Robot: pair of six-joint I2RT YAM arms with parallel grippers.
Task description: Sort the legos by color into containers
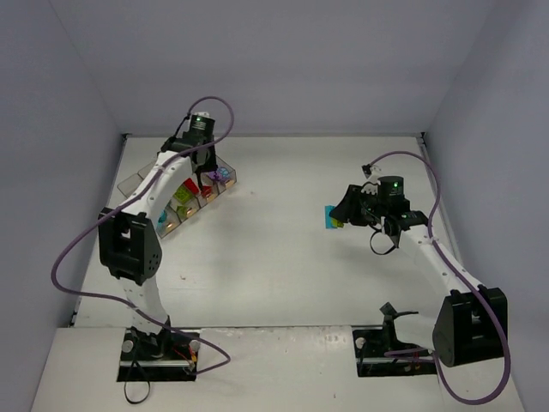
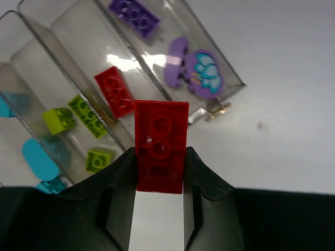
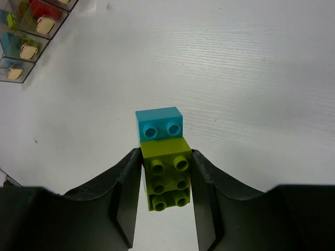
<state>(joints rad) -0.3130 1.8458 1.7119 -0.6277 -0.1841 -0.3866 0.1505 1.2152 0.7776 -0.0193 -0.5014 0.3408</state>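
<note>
The left fingers are clamped on a red brick at the lower centre of the left wrist view. It sits in front of the near end of the containers, which run toward the upper left of that frame. Each bin holds one colour:

- a second red brick
- three lime green bricks
- cyan pieces
- a purple brick and a round purple piece

The right fingers grip a long lime brick, right of centre in the overhead view and well apart from the bins. A cyan brick touches its far end. This pair is held above the white worktop.
</note>
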